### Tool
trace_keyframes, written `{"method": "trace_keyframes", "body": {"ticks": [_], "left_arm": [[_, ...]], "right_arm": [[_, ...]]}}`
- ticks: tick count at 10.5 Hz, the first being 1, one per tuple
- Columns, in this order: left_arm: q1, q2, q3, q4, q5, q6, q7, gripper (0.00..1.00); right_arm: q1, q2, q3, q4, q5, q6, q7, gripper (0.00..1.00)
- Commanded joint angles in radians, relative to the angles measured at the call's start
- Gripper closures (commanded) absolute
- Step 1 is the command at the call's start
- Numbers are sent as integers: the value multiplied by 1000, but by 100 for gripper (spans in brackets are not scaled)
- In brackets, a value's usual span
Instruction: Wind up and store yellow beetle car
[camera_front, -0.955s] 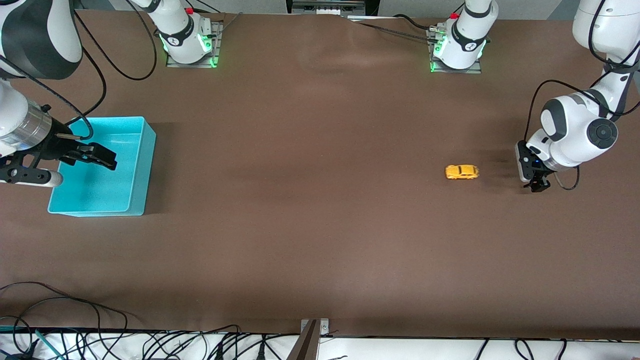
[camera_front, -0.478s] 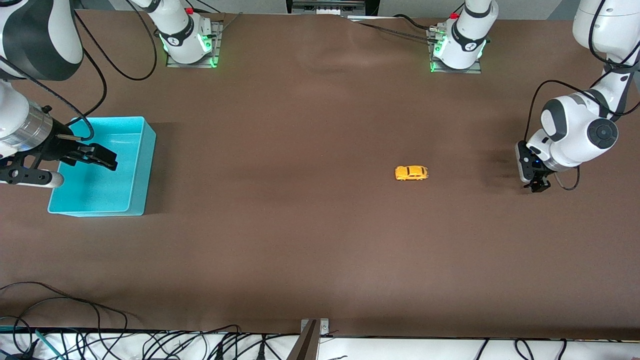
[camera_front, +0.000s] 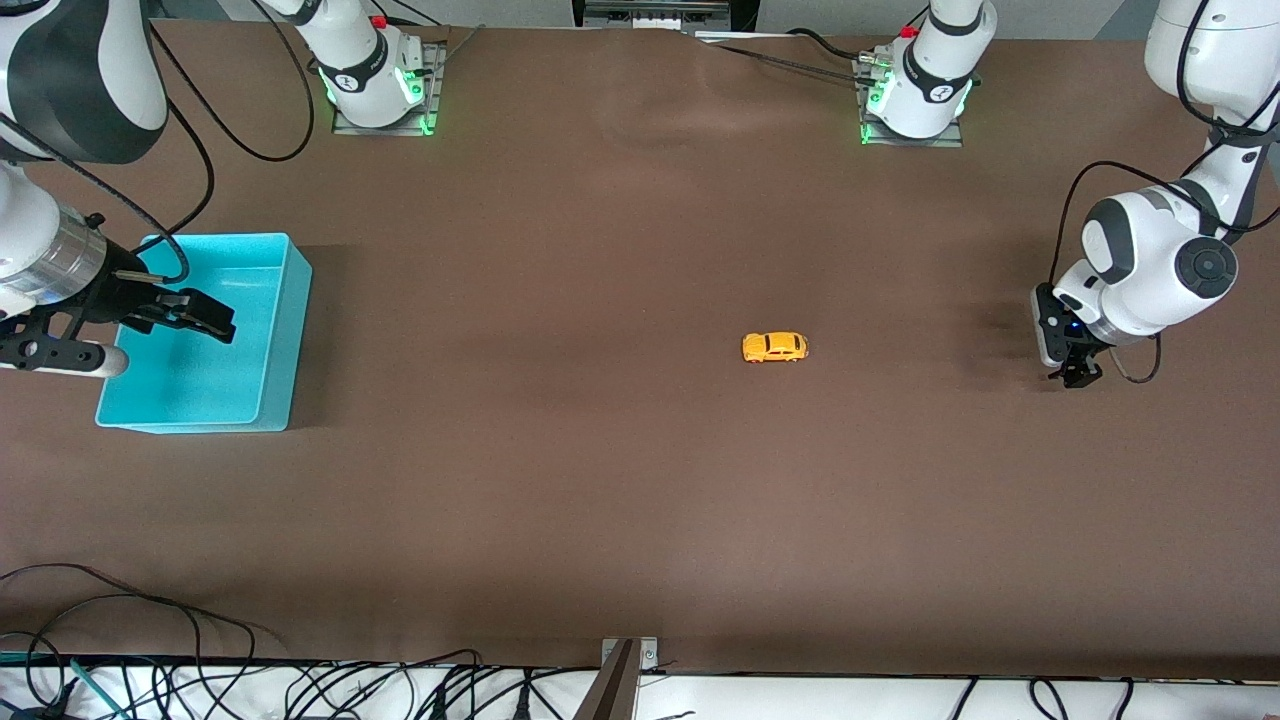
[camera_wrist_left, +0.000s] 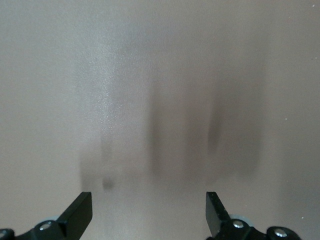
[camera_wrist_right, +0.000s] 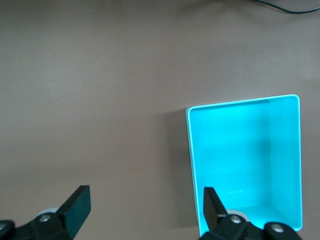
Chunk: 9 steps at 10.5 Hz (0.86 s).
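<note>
The yellow beetle car (camera_front: 774, 347) stands alone on the brown table, between the two grippers and closer to the left arm's end. My left gripper (camera_front: 1075, 374) is open and empty, low over the table at the left arm's end, well apart from the car. In the left wrist view the left gripper (camera_wrist_left: 148, 212) shows only bare table between its fingers. My right gripper (camera_front: 205, 318) is open and empty above the turquoise bin (camera_front: 280, 330). In the right wrist view the right gripper (camera_wrist_right: 145, 207) is over the rim of the bin (camera_wrist_right: 190, 150).
The bin is empty and stands at the right arm's end of the table. Cables (camera_front: 200, 640) lie along the table edge nearest the front camera. The arm bases (camera_front: 375, 75) stand along the table's top edge in the front view.
The car has rolled across the table away from the left gripper toward the right arm's end, slowing down. Both grippers have stayed nearly still.
</note>
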Motion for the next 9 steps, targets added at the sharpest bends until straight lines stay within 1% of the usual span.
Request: {"method": "trace_keyframes", "body": {"ticks": [1,2,3,5,6,7,8,9], "left_arm": [[-12,-14,1,6,-17,-20,8,0],[-12,-14,3,6,-17,-20,8,0],[-12,-16,1,6,-17,-20,8,0],[-12,-19,1,6,-17,-20,6,0],[-12,-27,1,4,-17,-20,5,0],[-12,-74,1,-6,-15,-20,6,0],[-12,-117,1,-11,-15,-22,8,0],[-14,-139,1,-21,-15,-22,6,0]], "right_arm": [[6,-11,15,-6,18,9,5,0],[16,-13,41,-1,18,11,18,0],[24,-11,66,3,19,11,98,0],[52,-10,153,10,19,18,299,0],[64,-8,196,7,22,55,333,0],[88,1,238,7,22,91,332,0],[114,15,264,7,22,122,322,0],[139,29,290,7,21,156,300,0]]}}
